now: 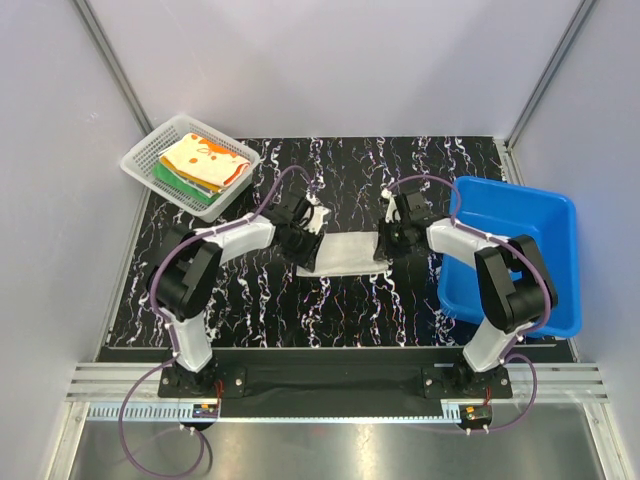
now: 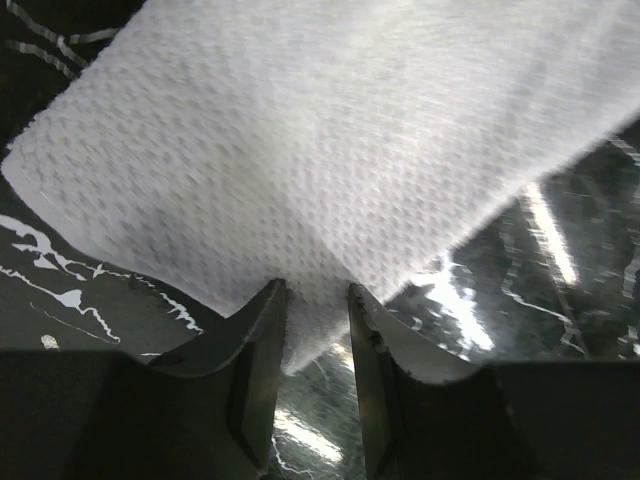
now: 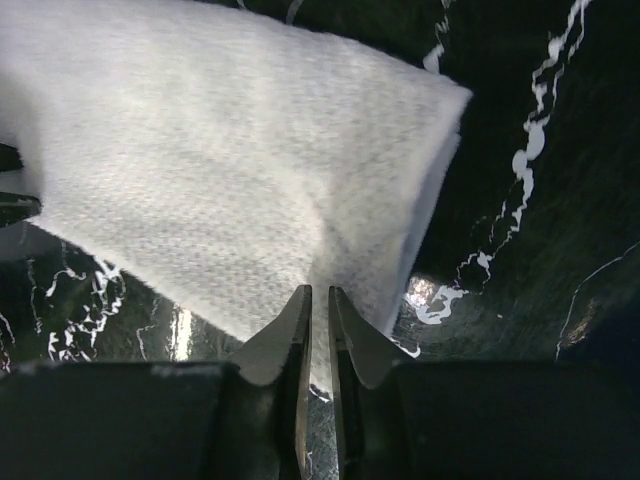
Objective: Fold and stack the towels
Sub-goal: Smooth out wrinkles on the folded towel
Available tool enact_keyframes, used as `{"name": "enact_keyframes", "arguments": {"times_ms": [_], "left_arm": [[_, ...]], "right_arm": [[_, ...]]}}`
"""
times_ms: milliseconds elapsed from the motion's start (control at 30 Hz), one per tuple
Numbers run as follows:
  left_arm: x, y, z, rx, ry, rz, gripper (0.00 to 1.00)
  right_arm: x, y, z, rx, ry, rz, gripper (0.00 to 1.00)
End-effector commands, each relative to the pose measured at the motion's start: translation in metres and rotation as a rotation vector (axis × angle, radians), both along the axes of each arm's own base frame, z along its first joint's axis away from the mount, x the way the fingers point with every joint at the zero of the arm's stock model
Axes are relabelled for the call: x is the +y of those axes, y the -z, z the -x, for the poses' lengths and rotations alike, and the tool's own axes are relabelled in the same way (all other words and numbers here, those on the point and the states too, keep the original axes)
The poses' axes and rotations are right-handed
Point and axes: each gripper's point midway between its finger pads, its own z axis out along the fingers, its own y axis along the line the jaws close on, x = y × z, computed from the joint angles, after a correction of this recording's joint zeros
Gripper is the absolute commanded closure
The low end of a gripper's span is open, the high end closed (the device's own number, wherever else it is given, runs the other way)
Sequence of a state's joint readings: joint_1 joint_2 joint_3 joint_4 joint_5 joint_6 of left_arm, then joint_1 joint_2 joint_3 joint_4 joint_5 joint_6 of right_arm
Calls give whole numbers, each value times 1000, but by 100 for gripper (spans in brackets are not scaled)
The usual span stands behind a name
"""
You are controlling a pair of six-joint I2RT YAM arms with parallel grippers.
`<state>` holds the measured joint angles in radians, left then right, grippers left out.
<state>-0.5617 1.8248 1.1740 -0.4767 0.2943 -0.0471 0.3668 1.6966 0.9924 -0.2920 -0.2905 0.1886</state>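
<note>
1. The table (image 1: 330,310) is black with white veining, and both arms reach in over its middle.
2. The blue tub (image 1: 560,215) sits at the right edge, beside the right arm.
3. The white mesh basket (image 1: 140,160) stands at the far left corner, well apart from the grippers.
4. The white towel (image 1: 345,252) is spread flat between the two grippers over mid-table. I cannot tell whether it touches the surface.
5. The folded towels (image 1: 205,160) lie stacked in the basket, an orange-and-white print on top with yellow and green edges below.
6. The left gripper (image 2: 315,290) has its jaws narrow, around the towel's left edge.
7. The right gripper (image 3: 318,295) has its jaws almost together, clamped on the opposite edge near a corner.
</note>
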Motion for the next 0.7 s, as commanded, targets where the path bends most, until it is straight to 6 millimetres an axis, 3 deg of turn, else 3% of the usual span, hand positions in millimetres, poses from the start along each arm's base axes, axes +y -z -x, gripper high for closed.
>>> {"name": "enact_keyframes", "arguments": {"times_ms": [0, 133, 200, 267, 367, 533, 667], "left_arm": [[8, 9, -13, -31, -98, -55, 63], [16, -4, -25, -78, -138, -103, 61], [11, -28, -38, -115, -151, -93, 58], [5, -39, -43, -128, -154, -65, 57], [-9, -51, -50, -135, -156, -7, 56], [4, -29, -64, -122, -197, -74, 55], [19, 0, -80, -89, -259, -99, 55]], "right_arm": [[-1, 10, 2, 44, 65, 24, 82], [-3, 3, 1, 46, 75, 24, 83], [0, -15, -8, 16, 88, 12, 83], [3, -26, -13, -6, 86, -2, 83], [6, -27, -25, -20, 83, 4, 83], [4, -13, -39, -17, 72, 58, 83], [-5, 4, -56, -31, 79, 132, 84]]}}
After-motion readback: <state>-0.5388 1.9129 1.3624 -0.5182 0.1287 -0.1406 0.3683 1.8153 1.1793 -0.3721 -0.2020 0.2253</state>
